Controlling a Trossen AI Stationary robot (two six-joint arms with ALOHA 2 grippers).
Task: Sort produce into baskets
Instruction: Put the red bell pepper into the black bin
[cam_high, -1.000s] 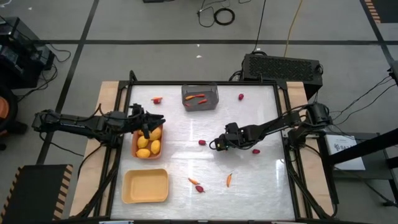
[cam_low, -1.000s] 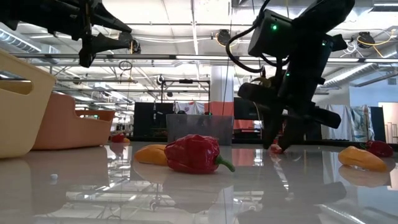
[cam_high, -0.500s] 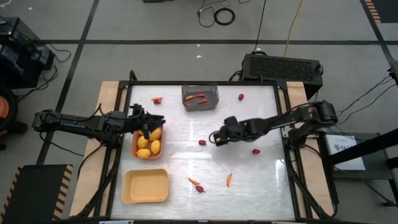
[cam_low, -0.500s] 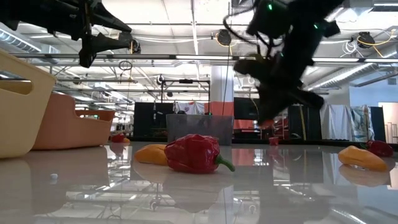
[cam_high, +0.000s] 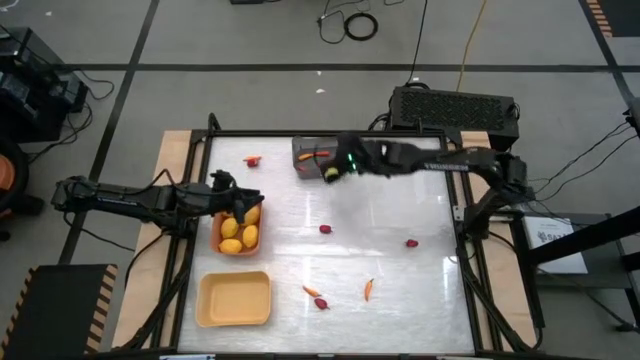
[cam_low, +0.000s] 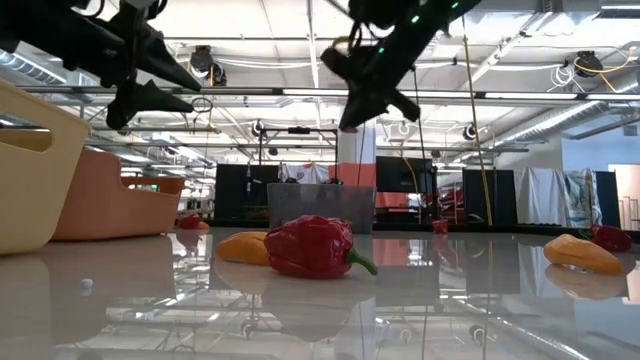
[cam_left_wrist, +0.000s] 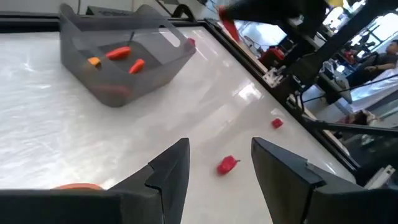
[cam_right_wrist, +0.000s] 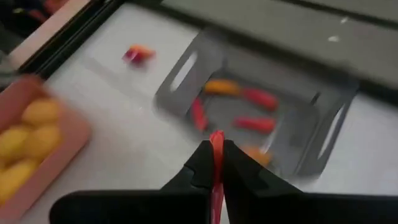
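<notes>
Currently my right gripper (cam_high: 331, 172) hangs over the near corner of the grey box-like plastic bin (cam_high: 321, 156), fingers clenched on a thin orange-red carrot-like stick (cam_right_wrist: 216, 144) that stands pinched between the two pads (the wrist view shows it plainly). Beyond those fingertips the bin lies open, with several orange and red sticks (cam_right_wrist: 252, 97) on its floor.

My left gripper (cam_high: 240, 203) hovers above the orange-brown rectangular tray (cam_high: 216, 232), fingers parted with nothing between them. Directly under those fingers sit the yellow-orange oval fruits (cam_high: 232, 230). Ahead of the left fingers, across the glossy white table (cam_high: 400, 270), lies a small dark-red pepper-like piece (cam_left_wrist: 227, 164).

Well away from both grippers, the pale yellow tray (cam_high: 235, 299) sits at the table's front edge. Loose pieces remain on the table: a red one mid-table (cam_high: 325, 229), another (cam_high: 411, 242) toward the right arm's side, an orange stick (cam_high: 368, 289), and a small pair (cam_high: 316, 296) near the front.
</notes>
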